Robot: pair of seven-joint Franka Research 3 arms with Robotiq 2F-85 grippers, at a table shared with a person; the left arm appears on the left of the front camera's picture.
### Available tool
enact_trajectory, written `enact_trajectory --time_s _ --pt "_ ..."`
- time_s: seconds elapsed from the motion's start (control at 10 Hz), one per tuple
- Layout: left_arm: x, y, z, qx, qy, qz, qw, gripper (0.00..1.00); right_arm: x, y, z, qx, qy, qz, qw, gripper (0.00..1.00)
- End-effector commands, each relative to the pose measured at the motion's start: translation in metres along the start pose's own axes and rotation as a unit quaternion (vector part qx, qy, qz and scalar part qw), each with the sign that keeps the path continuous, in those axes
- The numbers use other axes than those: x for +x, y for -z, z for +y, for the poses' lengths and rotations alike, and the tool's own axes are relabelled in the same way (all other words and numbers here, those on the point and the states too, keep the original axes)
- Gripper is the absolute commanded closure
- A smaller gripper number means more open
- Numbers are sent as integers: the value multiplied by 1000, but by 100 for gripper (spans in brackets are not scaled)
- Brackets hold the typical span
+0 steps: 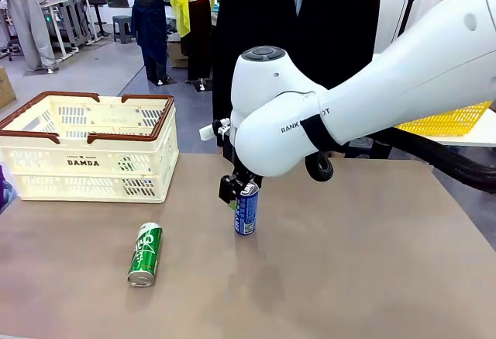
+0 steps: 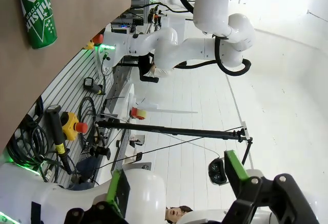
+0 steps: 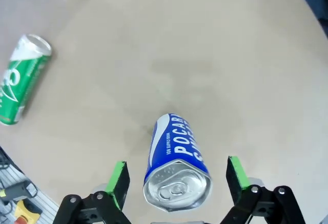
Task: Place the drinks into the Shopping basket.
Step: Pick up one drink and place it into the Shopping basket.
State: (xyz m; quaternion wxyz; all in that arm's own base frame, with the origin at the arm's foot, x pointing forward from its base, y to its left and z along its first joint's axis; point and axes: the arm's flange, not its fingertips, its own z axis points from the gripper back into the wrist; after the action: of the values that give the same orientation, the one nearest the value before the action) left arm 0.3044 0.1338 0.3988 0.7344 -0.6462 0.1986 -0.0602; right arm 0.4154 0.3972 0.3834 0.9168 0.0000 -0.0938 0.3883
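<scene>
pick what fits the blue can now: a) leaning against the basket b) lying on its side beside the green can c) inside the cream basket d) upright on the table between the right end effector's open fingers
d: the blue can stands upright on the table, with the right end effector around it and a gap between the can and the green pads on each side.
</scene>
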Motion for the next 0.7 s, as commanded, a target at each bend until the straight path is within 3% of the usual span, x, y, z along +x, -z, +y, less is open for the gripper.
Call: enact_trajectory --time_s 0.0,0.2,0.4,0.5,0.6 --pt "-4 -1 -1 -2 8 1 1000 0 -1 -51 -24 54 14 -23 998 0" --pt "-4 -1 -1 -2 8 1 1000 0 -33 -130 -80 118 36 -48 991 0" --pt "-4 -1 -1 -2 8 1 1000 0 -96 -181 -183 229 116 -64 964 0" --pt "-4 -1 -1 -2 8 1 1000 0 -132 -181 -234 301 174 -69 935 0" --pt "-4 -1 -1 -2 8 1 1000 0 -174 -169 -281 387 225 -88 890 0"
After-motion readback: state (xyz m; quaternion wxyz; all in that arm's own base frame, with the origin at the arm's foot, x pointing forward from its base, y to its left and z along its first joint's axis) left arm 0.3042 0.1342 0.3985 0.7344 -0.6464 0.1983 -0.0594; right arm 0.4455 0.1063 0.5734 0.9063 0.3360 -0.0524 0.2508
